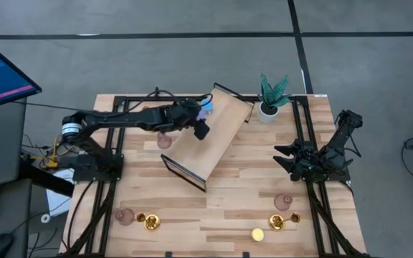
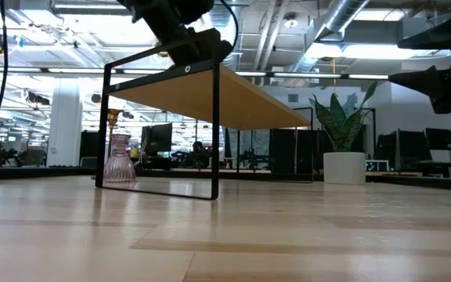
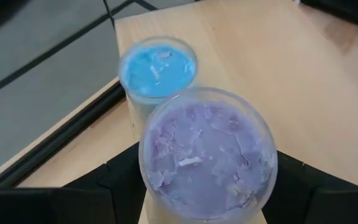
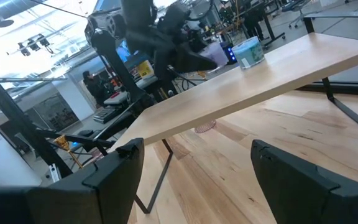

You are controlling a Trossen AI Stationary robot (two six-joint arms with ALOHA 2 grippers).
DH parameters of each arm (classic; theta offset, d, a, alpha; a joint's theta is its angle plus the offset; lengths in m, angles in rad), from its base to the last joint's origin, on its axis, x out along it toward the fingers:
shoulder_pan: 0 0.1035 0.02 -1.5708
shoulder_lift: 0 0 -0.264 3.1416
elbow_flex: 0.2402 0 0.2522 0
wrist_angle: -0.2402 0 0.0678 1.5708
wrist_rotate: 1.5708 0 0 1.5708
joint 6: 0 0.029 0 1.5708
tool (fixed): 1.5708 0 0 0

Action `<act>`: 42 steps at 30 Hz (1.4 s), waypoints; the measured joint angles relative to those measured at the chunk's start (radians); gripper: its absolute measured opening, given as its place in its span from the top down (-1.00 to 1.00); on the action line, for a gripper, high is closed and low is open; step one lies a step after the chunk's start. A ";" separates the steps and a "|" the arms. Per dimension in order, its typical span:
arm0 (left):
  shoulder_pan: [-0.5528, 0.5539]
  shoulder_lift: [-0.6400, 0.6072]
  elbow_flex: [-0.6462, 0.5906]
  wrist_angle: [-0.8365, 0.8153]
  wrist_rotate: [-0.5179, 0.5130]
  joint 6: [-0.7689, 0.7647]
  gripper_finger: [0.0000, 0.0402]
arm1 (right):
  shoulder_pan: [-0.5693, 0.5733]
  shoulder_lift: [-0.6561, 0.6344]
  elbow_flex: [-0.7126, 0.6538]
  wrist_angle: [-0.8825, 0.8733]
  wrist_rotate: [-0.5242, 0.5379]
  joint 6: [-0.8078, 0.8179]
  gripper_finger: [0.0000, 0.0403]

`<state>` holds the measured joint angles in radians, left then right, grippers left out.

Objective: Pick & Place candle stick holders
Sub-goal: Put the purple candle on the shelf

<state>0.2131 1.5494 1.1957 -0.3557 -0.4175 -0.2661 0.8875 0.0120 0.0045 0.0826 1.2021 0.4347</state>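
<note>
A raised wooden shelf on a black frame stands in the middle of the table. On its far end sits a little round blue candle stick holder. Right beside it is a violet one, with my left gripper shut on it; this gripper shows in the high view over the shelf's far end. My right gripper waits open at the table's right side, and nothing is between its fingers. My left gripper pinches the violet holder by its round side wall between its two fingers, one on each side. The fingers slant down from the table's left side. The holder stays upright, open top up; whether its base rests on the shelf is hidden.
A pink holder stands on the table beside the shelf's left edge. Near the front edge are a pink and a gold one at left; a pink, gold and yellow one at right. A potted plant is at the far right.
</note>
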 joint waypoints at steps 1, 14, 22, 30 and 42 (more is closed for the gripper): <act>0.004 0.006 0.000 -0.001 0.000 0.000 -0.22 | 0.000 0.000 0.000 0.000 0.000 0.000 -0.42; 0.055 0.047 0.001 0.058 0.002 0.079 -0.22 | 0.000 0.000 0.000 0.000 0.000 0.000 -0.42; 0.064 0.055 0.000 0.110 0.023 0.112 -0.22 | 0.000 0.000 0.000 0.000 0.000 0.000 -0.42; 0.099 0.055 0.000 0.135 0.028 0.146 -0.22 | 0.000 0.000 0.000 0.000 0.000 0.000 -0.42; 0.050 0.007 -0.006 -0.003 0.127 0.160 -0.22 | 0.000 0.000 0.000 0.000 0.000 0.000 -0.42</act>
<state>0.2631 1.5566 1.1894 -0.3591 -0.2907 -0.1064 0.8875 0.0120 0.0046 0.0826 1.2021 0.4347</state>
